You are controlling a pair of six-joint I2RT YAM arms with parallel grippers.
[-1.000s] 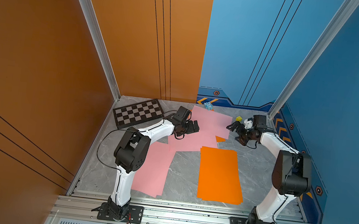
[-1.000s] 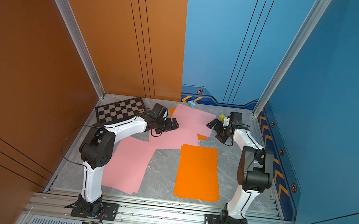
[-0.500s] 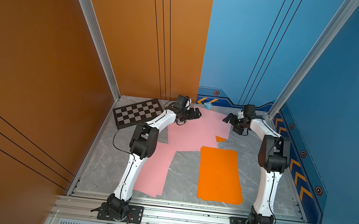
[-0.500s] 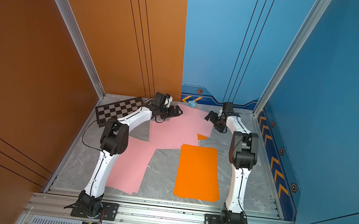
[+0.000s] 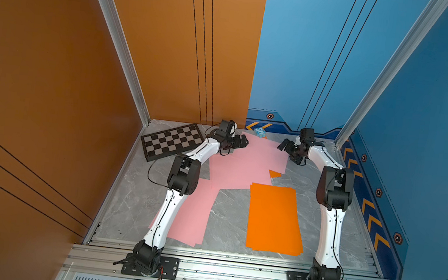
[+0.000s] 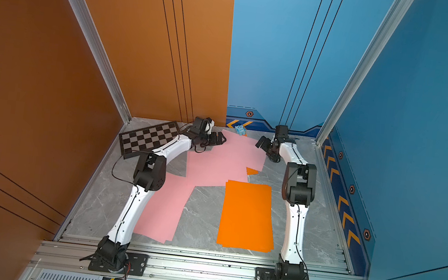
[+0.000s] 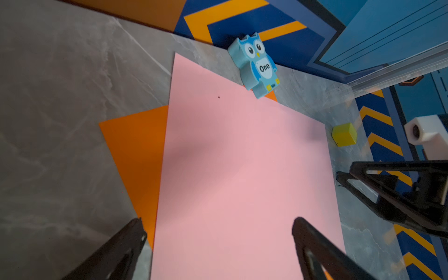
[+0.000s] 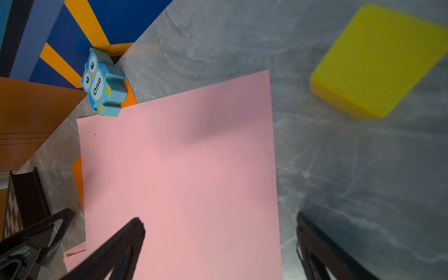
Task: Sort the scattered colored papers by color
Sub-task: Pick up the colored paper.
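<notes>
Pink papers (image 5: 246, 163) lie overlapped at the back middle, and another pink sheet (image 5: 194, 215) lies front left under the left arm. An orange stack (image 5: 274, 218) lies front right, with an orange corner (image 5: 275, 174) poking from under the pink. My left gripper (image 5: 242, 141) hovers open over the back pink sheet's left edge; its wrist view shows pink paper (image 7: 242, 169) between the fingers and an orange sheet (image 7: 135, 150) beneath. My right gripper (image 5: 283, 146) stands open over the same sheet's right edge (image 8: 181, 169). Neither holds anything.
A black-and-grey checkered board (image 5: 172, 142) lies at the back left. A blue owl eraser (image 7: 257, 64) stands on an orange corner by the back wall. A yellow cube (image 8: 378, 60) sits on the grey table beside the right gripper. Walls close the table on three sides.
Both arms have stretched toward the back wall, carrying the open grippers farther back along the far pink sheet's two sides. The papers have not moved.
</notes>
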